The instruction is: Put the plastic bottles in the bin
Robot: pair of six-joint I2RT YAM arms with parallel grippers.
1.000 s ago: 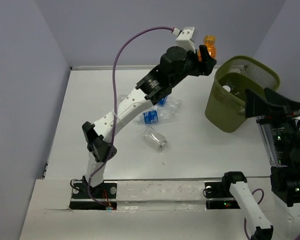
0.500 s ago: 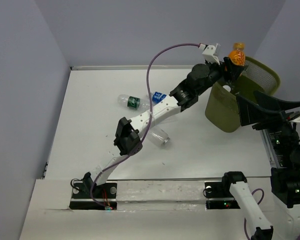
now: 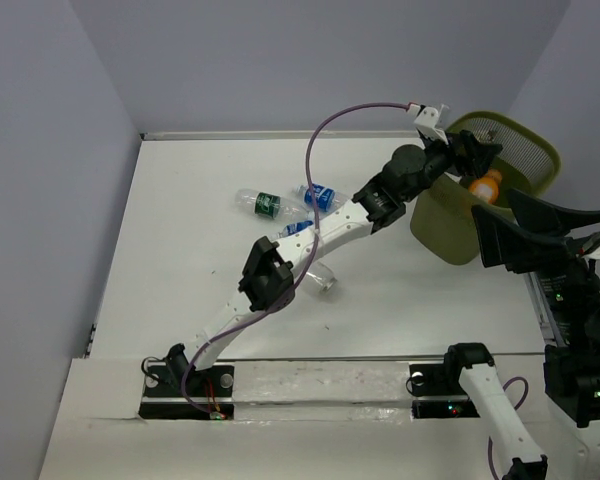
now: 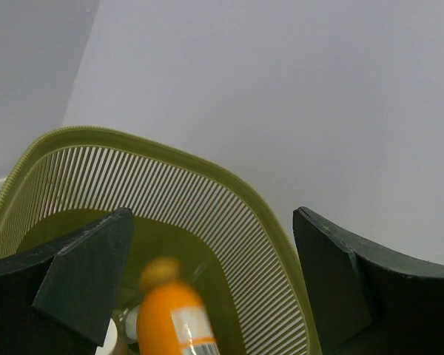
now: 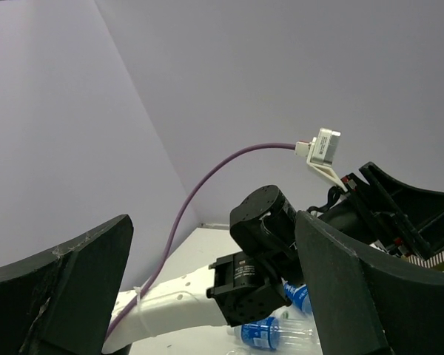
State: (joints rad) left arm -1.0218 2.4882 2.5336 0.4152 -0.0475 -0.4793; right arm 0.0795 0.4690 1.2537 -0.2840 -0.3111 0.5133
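My left gripper [image 3: 472,152] hangs open over the olive-green wire bin [image 3: 525,130] at the back right. An orange bottle [image 3: 486,186] drops free inside the bin; in the left wrist view it is a blurred orange bottle [image 4: 174,318] below the open gripper [image 4: 214,285], inside the bin [image 4: 207,166]. On the table lie a green-label bottle [image 3: 266,203], a blue-label bottle [image 3: 320,194], another blue-label bottle [image 3: 298,229] partly under the arm, and a clear bottle [image 3: 325,281]. My right gripper [image 3: 500,215] is open and empty beside the bin's near side.
White caps [image 4: 133,324] of other bottles show at the bin's bottom. The left arm [image 5: 270,255] stretches diagonally across the table, seen from the right wrist above a blue-label bottle [image 5: 272,333]. Grey walls close in the left and back.
The left arm swung right with the orange bottle until it stood over the bin, then its jaws opened and the bottle fell in. The right gripper has barely moved.
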